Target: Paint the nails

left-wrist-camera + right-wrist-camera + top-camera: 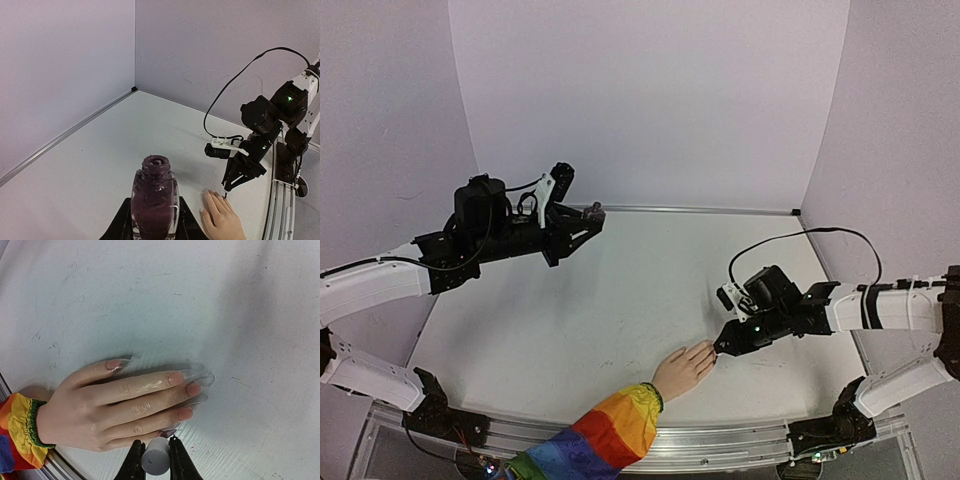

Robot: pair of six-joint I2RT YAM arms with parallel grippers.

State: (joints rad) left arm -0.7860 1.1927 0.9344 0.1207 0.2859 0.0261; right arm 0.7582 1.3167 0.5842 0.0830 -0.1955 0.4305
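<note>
Nails (176, 378) on white table (150, 300) (lilac walls (650, 100))

Peach mannequin hand (110, 407), pink nails (175, 378), rainbow-striped sleeve (605, 435), dark purple polish bottle (155, 205), white table (620, 300)

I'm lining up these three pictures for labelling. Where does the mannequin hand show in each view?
Top external: mannequin hand low, right of centre.
Left wrist: hand at the bottom edge, right of the polish bottle.
Right wrist: hand from lower left to centre, lying flat.
Shared landmark: the right gripper, at the hand's nail tips in all three.
</note>
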